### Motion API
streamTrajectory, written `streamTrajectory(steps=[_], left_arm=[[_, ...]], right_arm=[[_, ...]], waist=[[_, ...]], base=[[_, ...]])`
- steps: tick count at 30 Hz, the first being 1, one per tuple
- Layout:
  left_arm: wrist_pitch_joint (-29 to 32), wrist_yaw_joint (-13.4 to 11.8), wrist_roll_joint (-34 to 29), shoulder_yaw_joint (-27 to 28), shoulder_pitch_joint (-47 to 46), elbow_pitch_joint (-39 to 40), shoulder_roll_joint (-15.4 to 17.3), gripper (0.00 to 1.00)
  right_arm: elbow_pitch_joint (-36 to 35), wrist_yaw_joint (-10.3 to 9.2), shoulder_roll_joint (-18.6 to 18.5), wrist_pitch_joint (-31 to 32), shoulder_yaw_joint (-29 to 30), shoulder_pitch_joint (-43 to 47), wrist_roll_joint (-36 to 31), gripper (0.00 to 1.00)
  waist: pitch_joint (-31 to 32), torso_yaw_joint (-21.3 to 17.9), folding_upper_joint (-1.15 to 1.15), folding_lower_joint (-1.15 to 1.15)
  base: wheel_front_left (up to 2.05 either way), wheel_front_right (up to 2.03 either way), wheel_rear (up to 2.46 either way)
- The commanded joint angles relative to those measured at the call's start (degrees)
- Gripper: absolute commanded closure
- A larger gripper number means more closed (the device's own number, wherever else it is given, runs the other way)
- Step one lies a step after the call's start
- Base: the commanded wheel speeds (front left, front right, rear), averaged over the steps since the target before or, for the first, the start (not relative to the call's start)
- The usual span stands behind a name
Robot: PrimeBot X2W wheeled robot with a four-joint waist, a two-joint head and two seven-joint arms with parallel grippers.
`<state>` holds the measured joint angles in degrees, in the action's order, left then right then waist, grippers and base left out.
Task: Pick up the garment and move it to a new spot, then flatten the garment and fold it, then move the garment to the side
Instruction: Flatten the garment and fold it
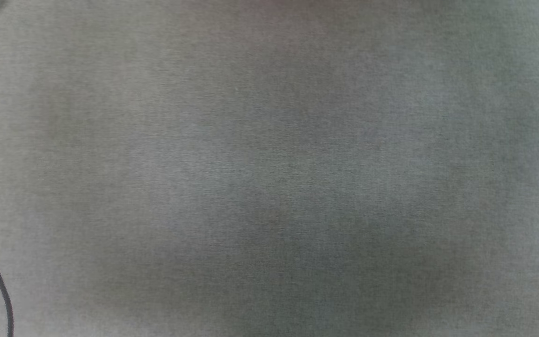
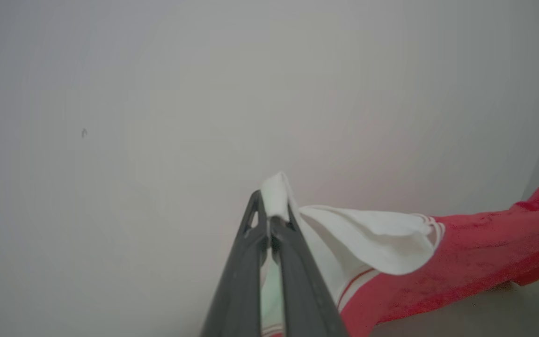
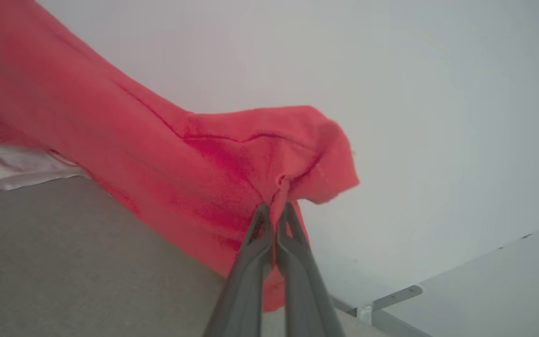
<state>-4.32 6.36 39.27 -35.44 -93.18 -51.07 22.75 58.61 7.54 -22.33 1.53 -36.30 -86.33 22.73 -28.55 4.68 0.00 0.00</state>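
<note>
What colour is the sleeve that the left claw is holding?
White sleeve, red-striped trim; best in the left wrist view.

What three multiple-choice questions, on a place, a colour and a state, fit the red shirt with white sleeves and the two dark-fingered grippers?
1. Where does the dark-fingered left gripper grip the red, white-sleeved jersey shirt? A. red hem B. white sleeve C. black lettering
2. What colour is the fabric in the dark-fingered right gripper? A. red B. white C. black
3. How do the grippers stand? A. both open B. only left open C. both shut on the shirt
Answers: 1 B, white cloth pokes out between its fingertips; 2 A, red cloth bunches at its tips; 3 C, each pair pinches cloth.
</note>
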Motion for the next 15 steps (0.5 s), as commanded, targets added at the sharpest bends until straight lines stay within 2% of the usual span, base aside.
streamTrajectory(steps=[1, 6, 7, 11, 15], left_arm=[[1.9, 0.4, 1.5, -0.4, 3.0, -0.3, 0.0, 1.00], [10.2, 0.9, 6.3, -2.0, 12.5, 1.9, 0.2, 1.00], [10.2, 0.9, 6.3, -2.0, 12.5, 1.9, 0.2, 1.00], [17.2, 0.9, 10.0, -2.6, 21.0, 6.4, 1.5, 1.00], [22.8, -2.1, 13.5, -2.6, 30.2, 14.5, 4.1, 1.00]], right_arm=[[-0.7, -0.11, -0.5, 1.0, -1.4, 2.6, 2.1, 1.00], [-5.5, -0.11, -3.6, 4.9, -6.1, 10.3, 9.4, 1.00], [-5.5, -0.11, -3.6, 4.9, -6.1, 10.3, 9.4, 1.00], [-11.5, -0.11, -7.3, 8.2, -9.4, 16.4, 14.8, 1.00], [-18.3, -0.11, -11.4, 10.8, -11.4, 22.5, 19.2, 1.00]], waist=[[1.0, 0.9, 0.00, 0.00], [3.1, 2.1, 0.00, 0.00], [3.1, 2.1, 0.00, 0.00], [5.1, 2.6, 0.00, 0.00], [7.1, 2.7, 0.00, 0.00]], base=[[0.00, 0.00, 0.00], [0.00, 0.00, 0.00], [0.00, 0.00, 0.00], [0.00, 0.00, 0.00], [0.00, 0.00, 0.00]])
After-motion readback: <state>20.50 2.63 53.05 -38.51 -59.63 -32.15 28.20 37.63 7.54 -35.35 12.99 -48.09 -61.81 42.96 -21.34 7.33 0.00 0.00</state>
